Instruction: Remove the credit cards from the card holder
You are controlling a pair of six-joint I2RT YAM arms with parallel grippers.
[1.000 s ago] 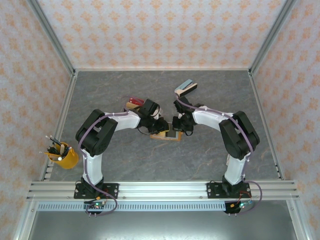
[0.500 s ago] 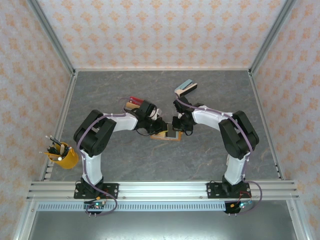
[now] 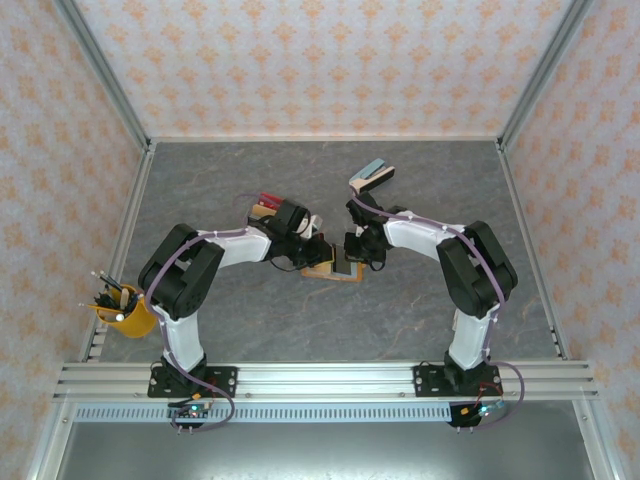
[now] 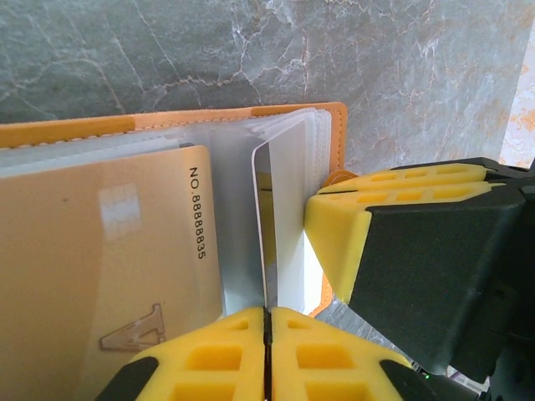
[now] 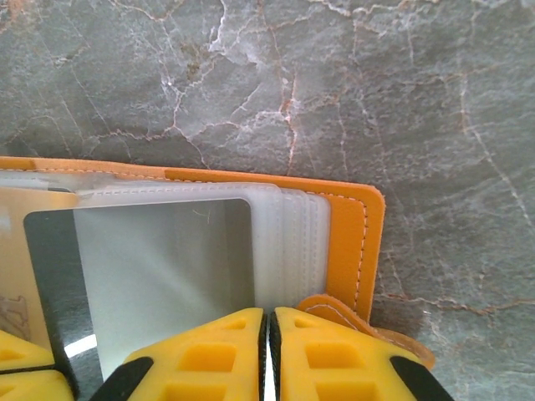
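Note:
The orange-tan card holder [image 3: 322, 272] lies open mid-table, its clear sleeves fanned out [image 4: 292, 111] [image 5: 347, 242]. A gold credit card [image 4: 109, 276] printed with a number sits in the left sleeve. A silver credit card [image 4: 284, 200] stands edge-on, partly in its sleeve, and my left gripper [image 4: 267, 316] is shut on its near edge. From the other side my right gripper [image 5: 267, 322] is shut on the near edge of the sleeve stack beside the holder's tab; its yellow finger [image 4: 384, 217] presses there. In the top view both grippers, left [image 3: 318, 250] and right [image 3: 352, 250], meet over the holder.
A grey-blue and black stapler-like thing [image 3: 372, 175] lies behind the right arm. A small red, tan and black pile [image 3: 265, 205] sits behind the left gripper. A yellow cup of pens [image 3: 125, 312] stands at the left edge.
My left gripper has closed onto the silver card, and the left arm has drawn a little to the left. The right arm and the holder have stayed put.

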